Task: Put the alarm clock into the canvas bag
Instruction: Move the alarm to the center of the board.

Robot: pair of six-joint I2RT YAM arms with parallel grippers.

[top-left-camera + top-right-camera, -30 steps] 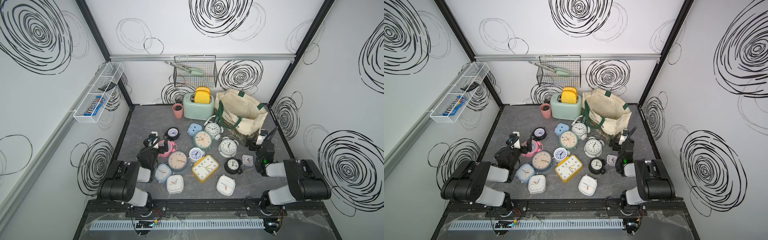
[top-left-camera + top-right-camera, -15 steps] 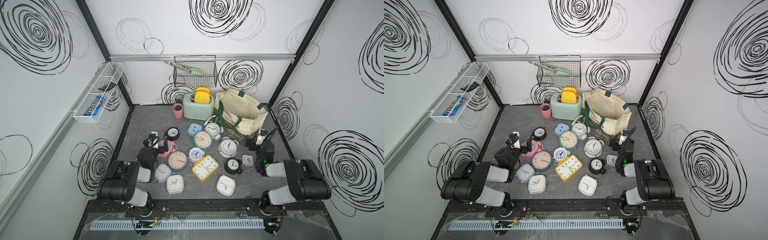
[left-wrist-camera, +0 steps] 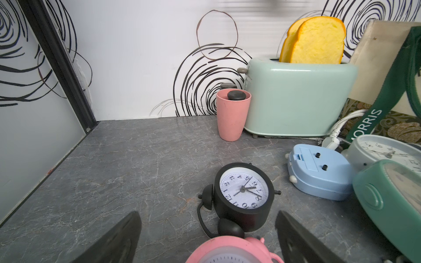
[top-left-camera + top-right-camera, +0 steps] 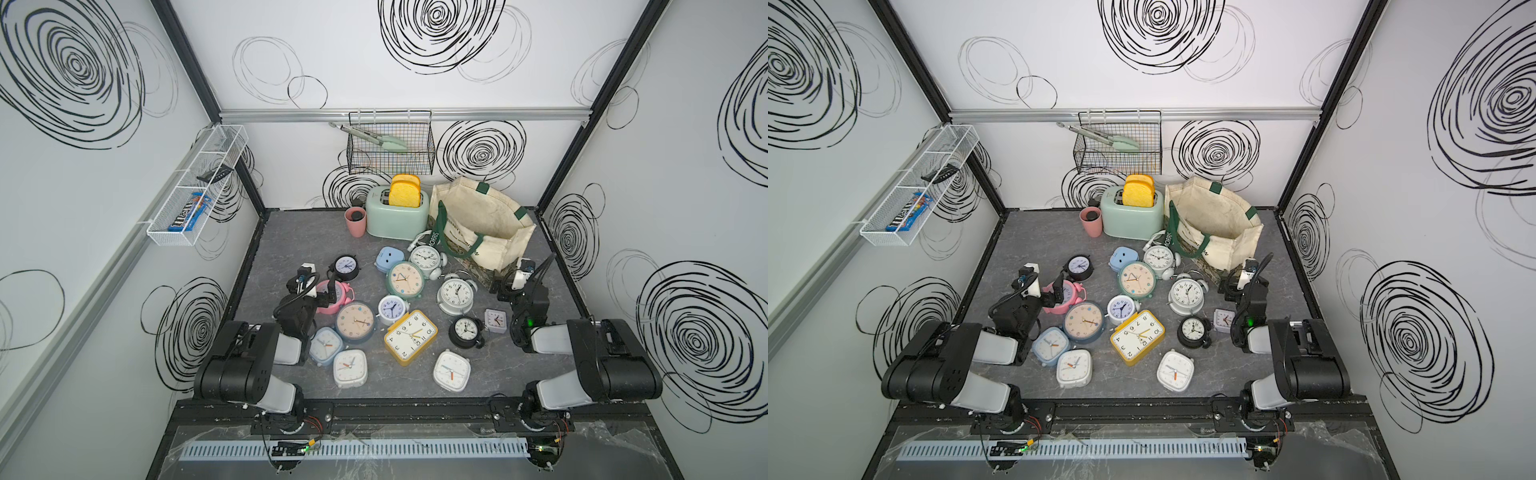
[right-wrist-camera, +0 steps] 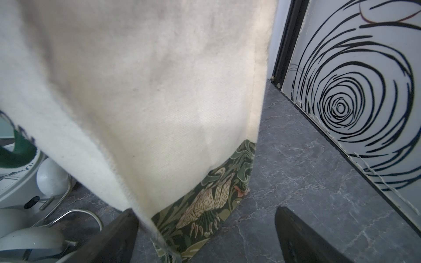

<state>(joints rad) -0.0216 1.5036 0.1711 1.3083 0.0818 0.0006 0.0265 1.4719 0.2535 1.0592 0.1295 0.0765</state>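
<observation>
The cream canvas bag (image 4: 486, 220) (image 4: 1219, 216) stands open at the back right, its dark green handles hanging over the rim. Several alarm clocks lie spread over the grey table. My left gripper (image 4: 316, 284) (image 3: 207, 215) is open, and a pink alarm clock (image 4: 336, 297) (image 3: 232, 250) sits between its fingers, which do not press on it. Just beyond lies a small black alarm clock (image 3: 243, 193). My right gripper (image 4: 513, 279) (image 5: 205, 210) is open and empty. It sits low at the bag's near corner, with the leafy base (image 5: 211, 200) between its fingers.
A mint toaster (image 4: 397, 216) with toast and a pink cup (image 4: 355, 221) stand at the back, left of the bag. A black wire basket (image 4: 390, 145) hangs on the back wall, a white wire shelf (image 4: 195, 187) on the left wall. A white cord (image 3: 339, 127) lies by the toaster.
</observation>
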